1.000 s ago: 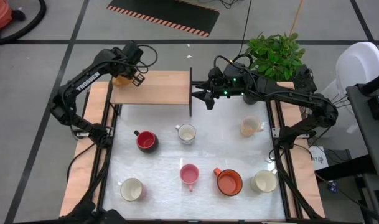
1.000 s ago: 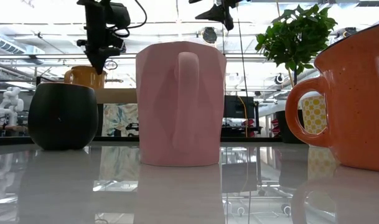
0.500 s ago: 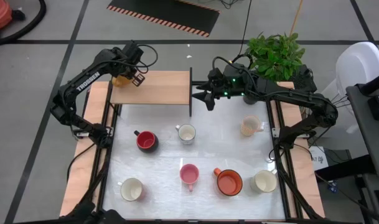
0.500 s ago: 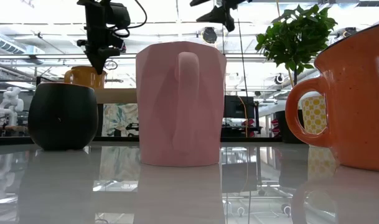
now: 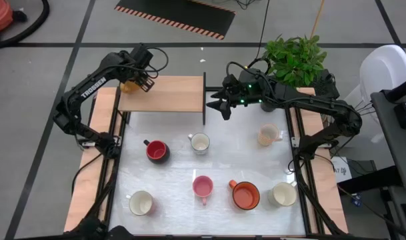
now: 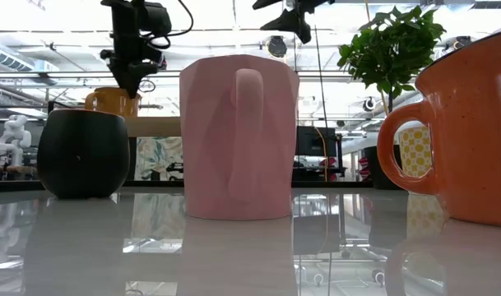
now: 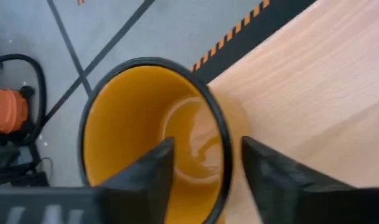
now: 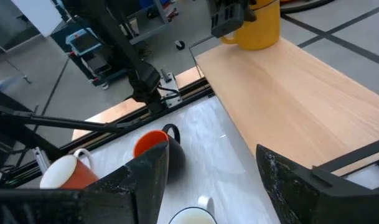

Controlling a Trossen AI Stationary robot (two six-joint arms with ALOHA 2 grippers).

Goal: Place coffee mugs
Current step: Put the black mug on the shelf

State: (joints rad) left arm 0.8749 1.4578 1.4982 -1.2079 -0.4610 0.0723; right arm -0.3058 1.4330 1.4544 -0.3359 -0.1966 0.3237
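speckled orange mug (image 6: 472, 131) and faceted pink mug (image 6: 238, 136) sit nearest on the glossy white tabletop (image 5: 209, 167). farther back, my left gripper (image 5: 144, 81) straddles the rim of the amber-yellow mug (image 7: 153, 130) on the wooden shelf (image 5: 166, 94), fingers apart. my right gripper (image 5: 219, 105) hovers beside the shelf, fingers spread.

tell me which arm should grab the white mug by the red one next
Right, probably. The right gripper hangs open at the shelf's near end, not far from the white mug. The left gripper is at the yellow mug on the shelf's far corner, one finger inside its rim.
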